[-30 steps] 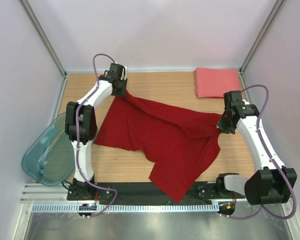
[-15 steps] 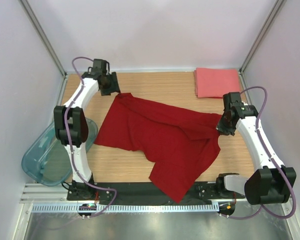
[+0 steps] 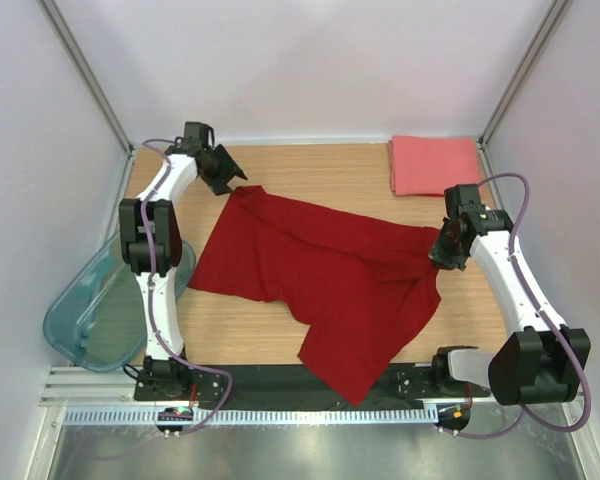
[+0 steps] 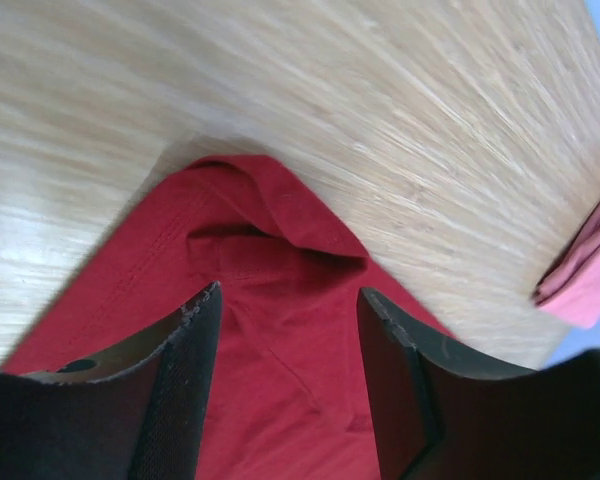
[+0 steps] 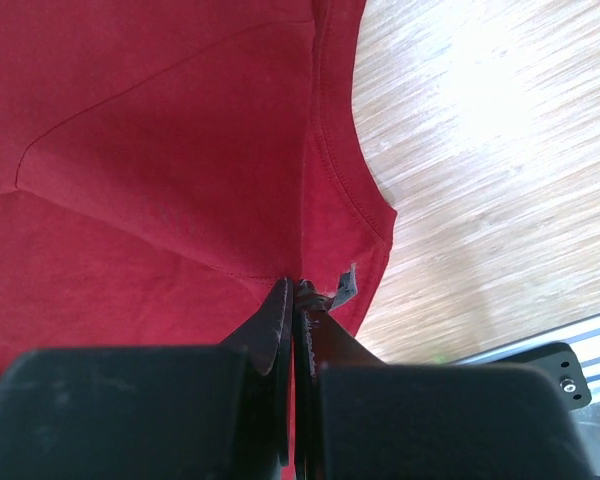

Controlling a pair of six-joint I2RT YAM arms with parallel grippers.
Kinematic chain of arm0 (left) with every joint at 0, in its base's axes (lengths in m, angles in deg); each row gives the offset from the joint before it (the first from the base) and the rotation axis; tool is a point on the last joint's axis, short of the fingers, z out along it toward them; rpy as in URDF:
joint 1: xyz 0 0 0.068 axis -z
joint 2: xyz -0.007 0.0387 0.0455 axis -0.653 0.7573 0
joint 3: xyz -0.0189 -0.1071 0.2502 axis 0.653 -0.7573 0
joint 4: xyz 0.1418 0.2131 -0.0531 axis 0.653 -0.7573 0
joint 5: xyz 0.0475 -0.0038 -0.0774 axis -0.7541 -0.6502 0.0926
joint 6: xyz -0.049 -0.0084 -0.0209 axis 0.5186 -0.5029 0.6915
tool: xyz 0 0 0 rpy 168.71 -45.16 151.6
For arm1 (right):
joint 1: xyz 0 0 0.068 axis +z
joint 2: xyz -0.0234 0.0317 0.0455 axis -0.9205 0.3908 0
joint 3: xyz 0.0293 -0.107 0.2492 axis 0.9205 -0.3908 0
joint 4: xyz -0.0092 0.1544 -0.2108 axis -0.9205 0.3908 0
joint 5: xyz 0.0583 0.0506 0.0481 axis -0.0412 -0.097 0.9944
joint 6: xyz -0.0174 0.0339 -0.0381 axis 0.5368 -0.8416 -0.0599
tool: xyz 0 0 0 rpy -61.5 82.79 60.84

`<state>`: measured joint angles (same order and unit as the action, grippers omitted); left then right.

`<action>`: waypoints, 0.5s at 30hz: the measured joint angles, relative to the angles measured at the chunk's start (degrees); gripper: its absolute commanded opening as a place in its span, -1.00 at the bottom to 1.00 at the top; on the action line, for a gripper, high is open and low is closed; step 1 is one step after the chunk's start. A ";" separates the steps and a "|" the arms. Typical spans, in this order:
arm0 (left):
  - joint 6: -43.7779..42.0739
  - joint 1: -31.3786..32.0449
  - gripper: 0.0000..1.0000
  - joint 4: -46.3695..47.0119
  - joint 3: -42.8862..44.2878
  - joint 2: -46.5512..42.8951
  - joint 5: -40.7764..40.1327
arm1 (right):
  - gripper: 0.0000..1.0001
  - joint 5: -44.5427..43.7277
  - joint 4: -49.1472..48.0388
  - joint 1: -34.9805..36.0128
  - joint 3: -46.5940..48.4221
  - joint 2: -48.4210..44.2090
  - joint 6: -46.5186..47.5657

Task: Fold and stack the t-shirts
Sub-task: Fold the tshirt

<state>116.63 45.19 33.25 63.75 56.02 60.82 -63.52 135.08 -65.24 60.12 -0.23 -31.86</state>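
Observation:
The dark red t-shirt (image 3: 325, 275) lies spread and rumpled across the middle of the wooden table (image 3: 330, 165). My left gripper (image 3: 232, 180) is open and empty, just above the shirt's far left corner (image 4: 230, 190), its fingers (image 4: 185, 370) apart over the cloth. My right gripper (image 3: 440, 255) is shut on the shirt's right edge, pinching a fold of red cloth (image 5: 310, 290) near a small grey tag (image 5: 345, 285). The salmon-pink t-shirt (image 3: 435, 165) lies folded to a rectangle at the far right corner; its edge shows in the left wrist view (image 4: 590, 270).
A translucent teal plastic bin (image 3: 95, 305) lies tipped off the table's left edge beside the left arm. White enclosure walls stand close on three sides. A black strip and metal rail (image 3: 280, 412) run along the near edge.
My left gripper let go of the shirt's far left corner; the corner dropped flat on the table. My right gripper has kept its hold.

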 measured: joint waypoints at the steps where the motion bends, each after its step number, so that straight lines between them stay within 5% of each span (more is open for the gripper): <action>1: 1.81 0.00 0.17 0.37 -0.42 0.42 -0.07 | -0.98 0.02 -0.11 0.00 0.00 0.00 0.07; 15: 11.47 0.00 0.15 6.93 -3.63 3.10 -1.75 | -0.98 0.94 -0.76 0.00 0.00 -0.02 0.17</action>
<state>128.11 45.19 40.18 60.12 59.13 59.07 -62.58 134.32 -65.24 60.12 -0.25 -31.68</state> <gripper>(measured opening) 0.582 0.031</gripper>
